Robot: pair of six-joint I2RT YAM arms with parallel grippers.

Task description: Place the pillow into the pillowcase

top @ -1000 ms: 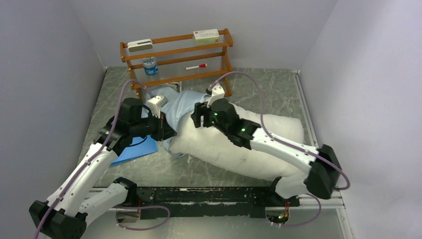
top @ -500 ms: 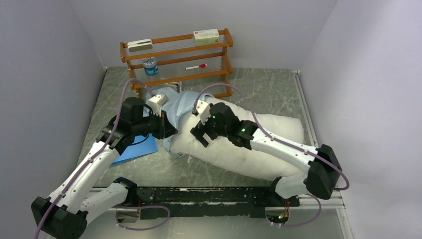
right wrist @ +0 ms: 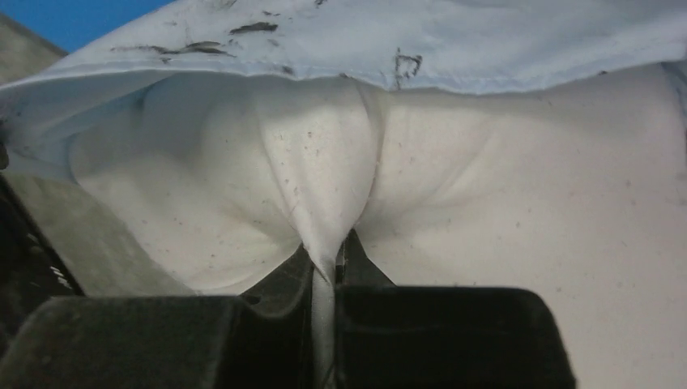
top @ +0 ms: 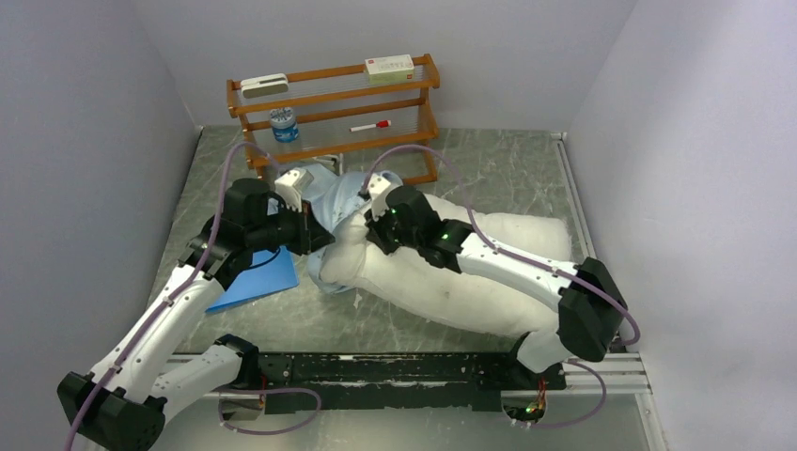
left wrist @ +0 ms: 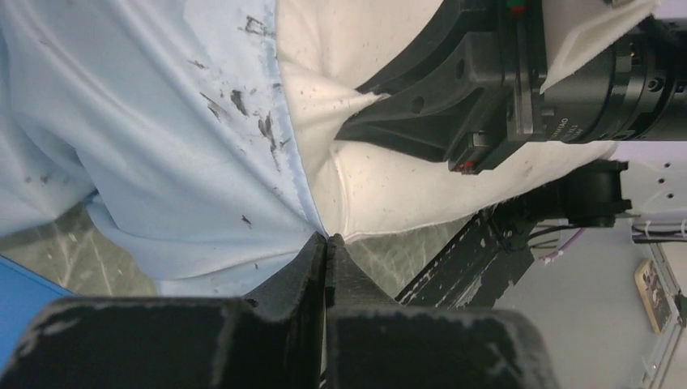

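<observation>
Midway through stuffing: right gripper (right wrist: 328, 263) pinches a pillow (right wrist: 526, 211) fold, the pillowcase (left wrist: 138, 121) mouth just beyond; left gripper (left wrist: 326, 247) clamps its hem. Next, probably push deeper.

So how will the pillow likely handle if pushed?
Probably soft, floppy: the pillow puckers where the right gripper pinches it. Likely to buckle rather than slide, as it bunches at the pillowcase mouth.

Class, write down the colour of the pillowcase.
The pillowcase is light sky blue with dark smudges; the left wrist view shows it best.
</observation>
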